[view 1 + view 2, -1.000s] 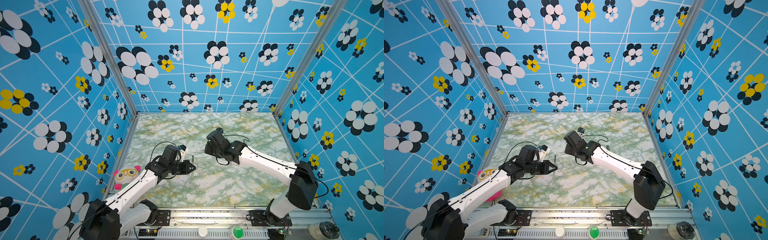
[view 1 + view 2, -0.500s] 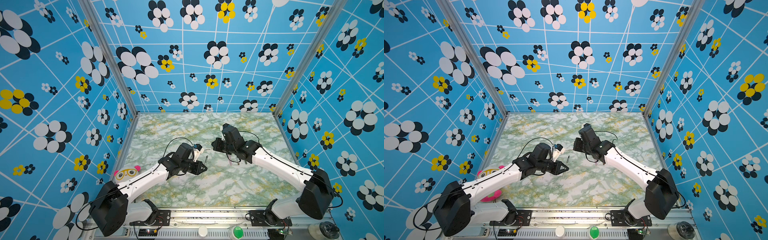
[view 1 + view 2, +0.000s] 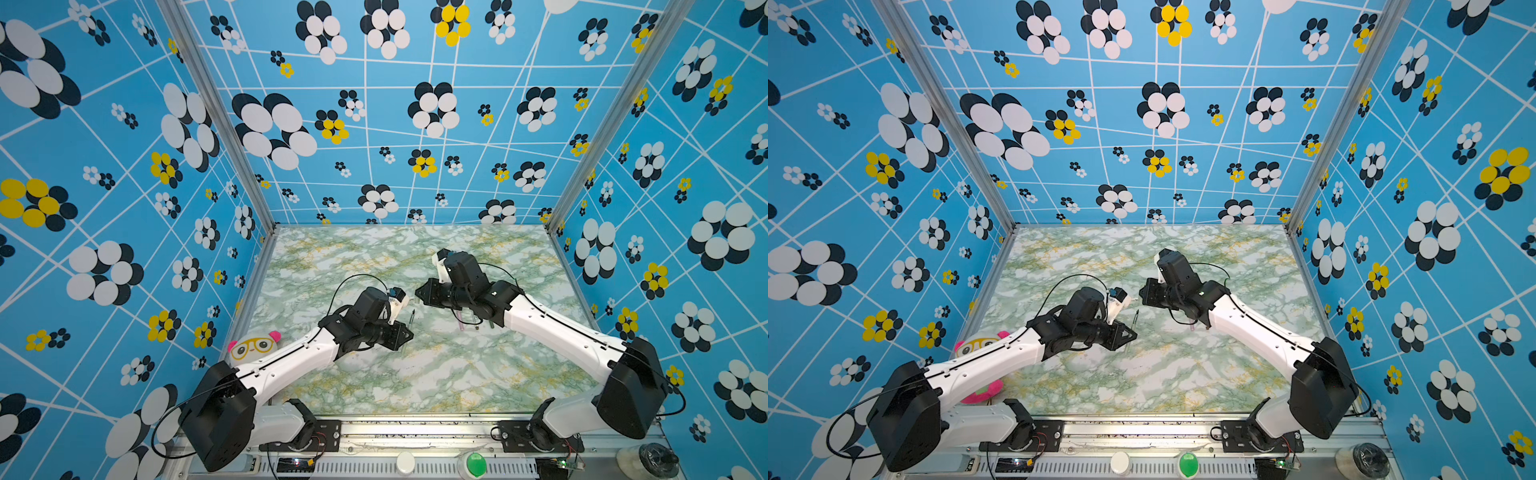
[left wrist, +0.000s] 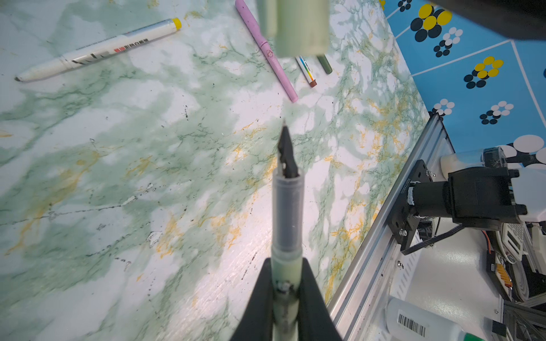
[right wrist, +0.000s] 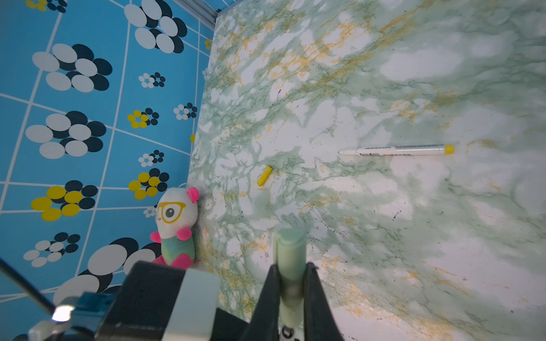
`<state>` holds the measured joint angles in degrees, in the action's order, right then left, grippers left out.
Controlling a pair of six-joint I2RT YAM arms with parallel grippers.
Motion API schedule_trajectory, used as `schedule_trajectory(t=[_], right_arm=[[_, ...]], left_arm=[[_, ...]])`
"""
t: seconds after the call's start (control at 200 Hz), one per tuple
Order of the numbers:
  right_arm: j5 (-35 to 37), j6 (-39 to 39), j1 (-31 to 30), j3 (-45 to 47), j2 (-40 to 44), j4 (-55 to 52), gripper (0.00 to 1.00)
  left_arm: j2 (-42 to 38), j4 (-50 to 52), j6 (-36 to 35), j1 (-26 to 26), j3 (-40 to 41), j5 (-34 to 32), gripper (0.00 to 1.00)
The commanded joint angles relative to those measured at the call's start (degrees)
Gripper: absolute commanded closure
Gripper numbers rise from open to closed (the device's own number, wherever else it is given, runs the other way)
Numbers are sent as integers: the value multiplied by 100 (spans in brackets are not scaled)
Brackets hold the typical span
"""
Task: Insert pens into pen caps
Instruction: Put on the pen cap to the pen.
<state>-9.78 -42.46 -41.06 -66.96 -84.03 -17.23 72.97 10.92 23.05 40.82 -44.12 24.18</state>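
Note:
My left gripper [image 4: 286, 262] is shut on a pale grey-green pen [image 4: 287, 212] whose dark nib points away from the jaws. My right gripper [image 5: 291, 265] is shut on a pale grey-green pen cap [image 5: 289, 248]. That cap [image 4: 301, 26] hangs ahead of the nib with a gap between them. In both top views the left gripper [image 3: 405, 334] and right gripper [image 3: 419, 293] face each other above mid-table. On the marble lie a white pen with a yellow end [image 4: 97, 48], a pink pen [image 4: 267, 50], a brown-ended white pen [image 4: 307, 71] and a dark green pen [image 4: 325, 63]. A yellow cap [image 5: 264, 175] lies apart.
A plush panda toy [image 3: 253, 347] sits at the table's left edge by the blue flowered wall. An aluminium rail [image 3: 415, 419] runs along the front edge. The right arm [image 3: 552, 332] reaches over the cluster of pens.
Both arms have swung to the right over the last second, bringing the left gripper and its pen nearer the centre. The grips on pen and cap are unchanged.

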Motion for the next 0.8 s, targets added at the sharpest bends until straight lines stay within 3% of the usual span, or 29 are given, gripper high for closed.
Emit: schedule_trajectory(t=[0.0, 0.795], right_arm=[[-248, -98, 14, -46, -34, 188, 93], [-449, -201, 1, 106, -40, 265, 93]], left_arm=[[-110, -142, -58, 22, -5, -129, 100], [-186, -366, 125, 3, 88, -326, 100]])
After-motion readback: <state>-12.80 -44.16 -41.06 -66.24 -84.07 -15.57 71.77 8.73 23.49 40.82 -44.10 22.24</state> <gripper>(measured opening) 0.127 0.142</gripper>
